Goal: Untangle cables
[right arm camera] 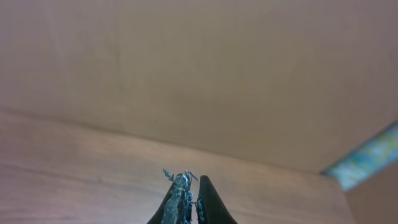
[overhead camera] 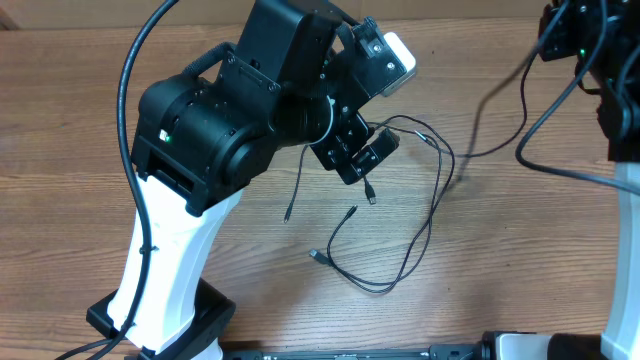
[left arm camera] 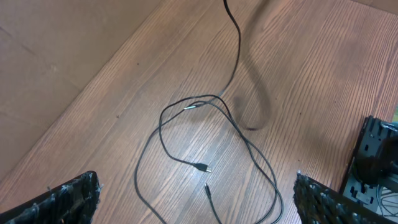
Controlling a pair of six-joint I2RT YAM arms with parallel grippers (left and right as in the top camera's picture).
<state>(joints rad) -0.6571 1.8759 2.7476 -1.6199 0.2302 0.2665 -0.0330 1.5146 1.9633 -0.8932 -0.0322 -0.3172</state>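
The left gripper (left arm camera: 193,205) hangs wide open over the table (overhead camera: 520,260) and holds nothing. The thin black cables (left arm camera: 200,167) lie in loose loops on the wood just below it. The right gripper (right arm camera: 191,186) is squeezed shut on a thin black cable, facing a plain wall.

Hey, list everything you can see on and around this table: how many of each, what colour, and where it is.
cables: at least two, exact count unclear, thin black, loosely tangled mid-table
table: one, brown wood grain, under everything
panel: one, beige, behind the table
arm wires: several, thick black, looping at the table's left and right sides
left arm: one, black and white, over the table's left half
left gripper: one, black, open above the cables
right arm: one, black and white, right edge
right gripper: one, black, shut on a thin black cable
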